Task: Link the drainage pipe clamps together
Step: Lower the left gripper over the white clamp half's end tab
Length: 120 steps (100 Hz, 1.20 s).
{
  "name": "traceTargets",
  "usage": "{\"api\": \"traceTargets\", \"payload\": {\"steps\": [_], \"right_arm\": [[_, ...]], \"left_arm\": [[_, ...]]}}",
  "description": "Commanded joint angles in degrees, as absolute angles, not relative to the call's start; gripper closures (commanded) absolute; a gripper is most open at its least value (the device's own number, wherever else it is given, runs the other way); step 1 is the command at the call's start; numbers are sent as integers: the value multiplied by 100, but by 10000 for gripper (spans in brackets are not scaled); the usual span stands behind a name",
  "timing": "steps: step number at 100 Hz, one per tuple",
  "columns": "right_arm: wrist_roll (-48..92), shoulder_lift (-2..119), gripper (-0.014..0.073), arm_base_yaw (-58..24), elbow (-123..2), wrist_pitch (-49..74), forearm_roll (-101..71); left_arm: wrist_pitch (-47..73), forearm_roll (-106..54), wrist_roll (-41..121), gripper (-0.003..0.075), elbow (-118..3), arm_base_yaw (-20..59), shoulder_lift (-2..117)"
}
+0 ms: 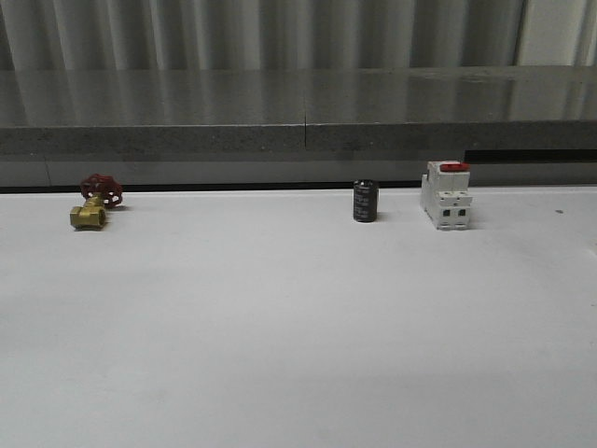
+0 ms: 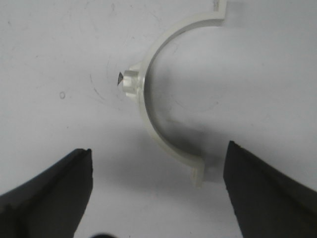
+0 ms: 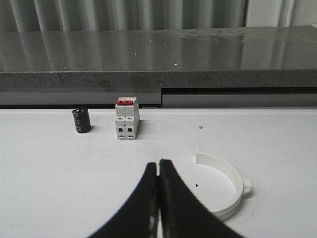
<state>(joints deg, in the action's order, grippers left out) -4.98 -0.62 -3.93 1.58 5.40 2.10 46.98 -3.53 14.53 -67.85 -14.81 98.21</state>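
Note:
One white half-ring drainage pipe clamp (image 2: 148, 106) lies flat on the white table in the left wrist view, its outer lug (image 2: 131, 82) on the curved side and one end tab (image 2: 198, 176) close to my fingers. My left gripper (image 2: 158, 173) hovers over it, open, with that end tab between the black fingers (image 2: 54, 193) and nothing held. A second white clamp half (image 3: 229, 191) lies on the table in the right wrist view, just beside my right gripper (image 3: 158, 163), whose fingers are pressed together and empty.
Along the table's back edge stand a brass valve with a red handle (image 1: 93, 203), a small black cylinder (image 1: 365, 201) and a white boxy switch with a red top (image 1: 445, 194). A grey ledge (image 1: 298, 112) runs behind the table.

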Motion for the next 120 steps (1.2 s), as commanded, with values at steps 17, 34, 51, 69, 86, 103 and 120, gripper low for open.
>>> {"api": "traceTargets", "payload": {"steps": [17,34,51,69,86,103,120], "right_arm": [[-439,-171,660,-406,60,64,227],[-439,-171,660,-406,60,64,227],[-439,-171,660,-406,60,64,227],[-439,-171,660,-406,60,64,227],[-439,-171,660,-406,60,64,227],[-439,-171,660,-406,60,64,227],[-439,-171,660,-406,60,64,227]], "left_arm": [[4507,-457,1676,185,-7558,-1496,10433],[4495,-345,1689,185,-7748,-1502,10719],[4358,-280,1692,185,-7781,-1502,10894],[4260,-229,1702,185,-7781,-1502,11032],[4223,-220,1789,185,-7781,-1502,11176],[4173,-253,1827,185,-7781,-1502,11312],[4155,-253,1827,225,-7781,-1502,11322]]}}
